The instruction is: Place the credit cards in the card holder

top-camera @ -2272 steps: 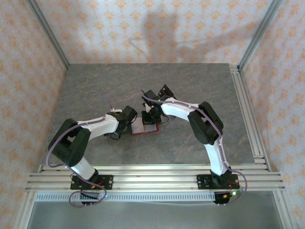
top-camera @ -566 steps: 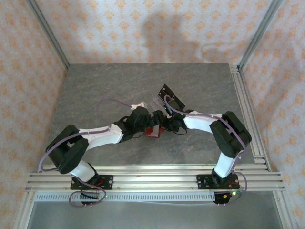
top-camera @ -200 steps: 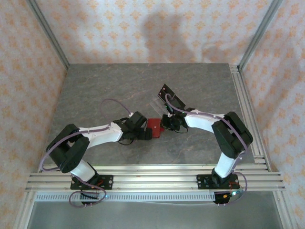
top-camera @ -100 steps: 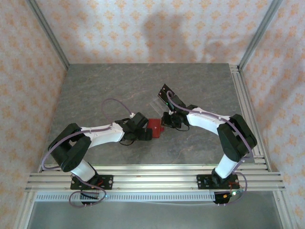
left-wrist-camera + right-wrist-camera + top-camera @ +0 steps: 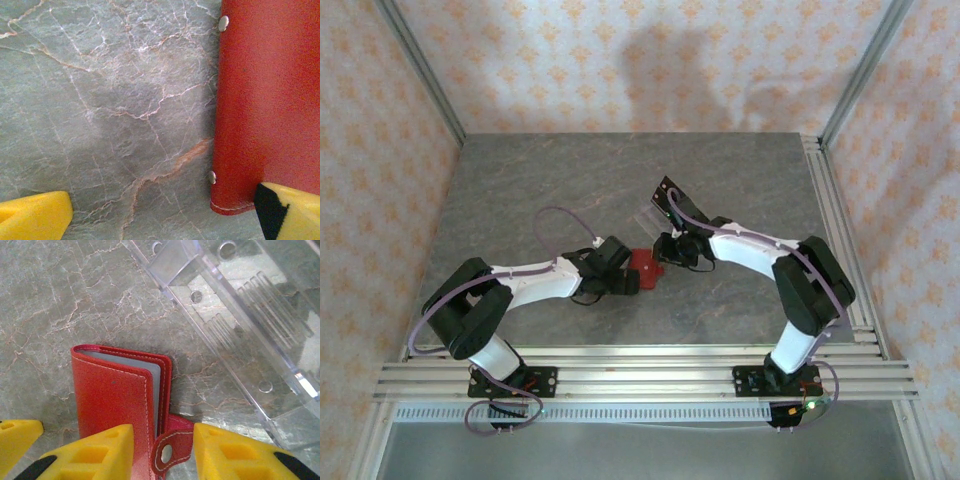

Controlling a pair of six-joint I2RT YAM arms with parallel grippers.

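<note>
The card holder (image 5: 642, 267) is a small red wallet lying folded shut on the grey stone table, between the two arms. In the right wrist view the card holder (image 5: 112, 395) shows a pale grey edge (image 5: 155, 385) between its covers. I cannot tell whether that edge is the credit cards or the lining. My right gripper (image 5: 164, 455) is closing, and the snap tab (image 5: 172, 450) lies loose between its yellow fingers. My left gripper (image 5: 160, 217) stands wide open over bare table. Its right fingertip (image 5: 287, 210) sits at the near corner of the card holder (image 5: 270, 100).
A clear plastic rack (image 5: 240, 325) lies just beyond the wallet on the right, and in the right wrist view the rack (image 5: 650, 212) looks empty. Aluminium rails run along the table's right edge (image 5: 840, 230) and near edge (image 5: 640, 375).
My right gripper's jaws are closing around the snap tab. The left arm and the wallet have moved.
</note>
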